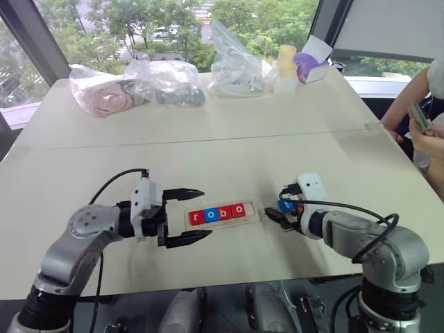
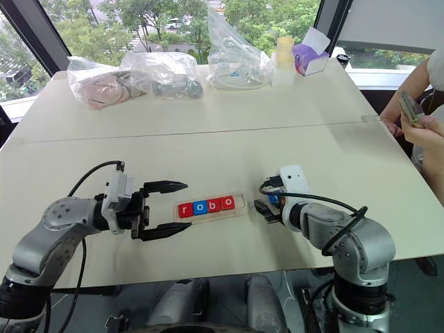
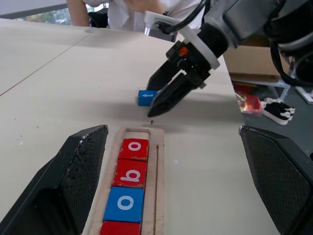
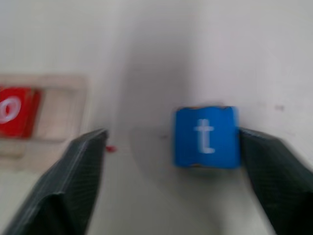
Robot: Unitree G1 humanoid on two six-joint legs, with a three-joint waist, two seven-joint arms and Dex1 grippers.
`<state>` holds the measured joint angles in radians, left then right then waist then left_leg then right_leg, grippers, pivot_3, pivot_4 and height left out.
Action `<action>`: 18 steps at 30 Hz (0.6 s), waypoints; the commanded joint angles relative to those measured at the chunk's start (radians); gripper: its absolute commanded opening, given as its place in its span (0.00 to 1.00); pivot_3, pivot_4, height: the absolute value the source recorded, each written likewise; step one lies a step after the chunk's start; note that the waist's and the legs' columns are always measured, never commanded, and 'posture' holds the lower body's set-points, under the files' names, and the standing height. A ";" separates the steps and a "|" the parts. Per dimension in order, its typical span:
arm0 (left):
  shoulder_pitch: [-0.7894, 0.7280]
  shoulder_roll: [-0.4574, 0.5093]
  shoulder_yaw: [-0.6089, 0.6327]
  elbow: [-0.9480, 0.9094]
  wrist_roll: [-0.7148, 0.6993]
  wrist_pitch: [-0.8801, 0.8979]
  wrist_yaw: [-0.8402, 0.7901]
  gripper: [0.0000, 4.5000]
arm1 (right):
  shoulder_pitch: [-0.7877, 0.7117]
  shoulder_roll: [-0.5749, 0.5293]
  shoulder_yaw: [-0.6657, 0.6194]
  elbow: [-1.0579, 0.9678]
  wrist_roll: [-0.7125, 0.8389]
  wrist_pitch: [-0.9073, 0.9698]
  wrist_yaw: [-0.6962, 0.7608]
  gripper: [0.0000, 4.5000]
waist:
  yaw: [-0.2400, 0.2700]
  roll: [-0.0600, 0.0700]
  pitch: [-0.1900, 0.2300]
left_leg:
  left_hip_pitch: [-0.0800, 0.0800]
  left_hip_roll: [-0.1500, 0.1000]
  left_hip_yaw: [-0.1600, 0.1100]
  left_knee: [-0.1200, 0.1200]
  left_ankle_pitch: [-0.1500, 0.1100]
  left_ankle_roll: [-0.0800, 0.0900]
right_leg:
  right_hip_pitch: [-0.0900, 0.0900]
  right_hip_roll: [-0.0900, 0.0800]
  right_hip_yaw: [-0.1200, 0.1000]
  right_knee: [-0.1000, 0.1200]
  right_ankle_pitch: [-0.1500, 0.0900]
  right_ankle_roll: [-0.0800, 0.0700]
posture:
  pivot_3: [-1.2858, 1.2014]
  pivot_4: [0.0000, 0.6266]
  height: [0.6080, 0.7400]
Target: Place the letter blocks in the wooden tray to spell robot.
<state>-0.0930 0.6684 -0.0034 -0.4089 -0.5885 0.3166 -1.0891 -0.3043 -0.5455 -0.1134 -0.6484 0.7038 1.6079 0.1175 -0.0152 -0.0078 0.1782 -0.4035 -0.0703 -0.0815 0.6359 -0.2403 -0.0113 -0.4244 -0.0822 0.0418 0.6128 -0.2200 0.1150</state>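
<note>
Wooden tray [image 1: 220, 215], pale and narrow, on the table [image 1: 208, 152] between both claws: holds four blocks reading r, o, b, o in red, blue, red, red, end slot bare. Blue t block [image 4: 206, 137] lies on the table just past that end, touching one finger of the right claw [image 4: 171, 171], spread wide. Left claw [image 1: 187, 216] spread wide, empty; the right wrist view makes the t legible.

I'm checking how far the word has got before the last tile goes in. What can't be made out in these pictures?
- Blue t block: the right wrist view is blurred, so whether the open right gripper touches it is unclear.
- Red r block: cut off by the left wrist view's edge.
- Wooden tray: its empty end slot shows in the head views.
- Left gripper: open, beside the tray.
</note>
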 commanded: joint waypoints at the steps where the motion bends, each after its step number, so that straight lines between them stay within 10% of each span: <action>1: -0.014 0.002 0.008 -0.009 0.001 -0.018 -0.007 1.00 | -0.096 -0.260 0.094 -0.028 0.066 -0.064 0.247 0.99 | 0.001 0.002 0.002 | -0.001 0.000 0.000 0.001 0.000 0.000 | 0.000 0.000 0.000 -0.001 0.000 0.000 | 0.52 0.24 1.00; 7: -0.023 0.003 0.014 -0.014 0.000 -0.013 0.007 1.00 | -0.087 -0.606 0.359 0.233 -0.280 -0.838 0.766 0.99 | -0.002 -0.001 0.002 | -0.002 0.000 0.000 0.001 -0.001 0.001 | 0.000 0.000 -0.002 -0.001 -0.001 0.003 | 0.52 0.24 1.00; 18: -0.006 0.025 0.051 -0.047 -0.019 0.005 0.031 1.00 | -0.292 -0.414 0.496 0.854 -0.545 -1.416 1.177 0.99 | 0.001 -0.001 0.003 | -0.002 0.000 0.001 0.002 -0.001 0.001 | -0.001 0.000 0.000 0.000 -0.001 0.003 | 0.52 0.24 1.00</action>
<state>-0.1017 0.6834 0.0202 -0.4166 -0.5922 0.3231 -1.0622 -0.5715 -0.9681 0.3878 0.1689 0.1819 0.2404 1.2684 -0.0146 -0.0088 0.1815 -0.4058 -0.0704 -0.0807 0.6383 -0.2411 -0.0102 -0.4254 -0.0825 0.0418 0.6125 -0.2205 0.1175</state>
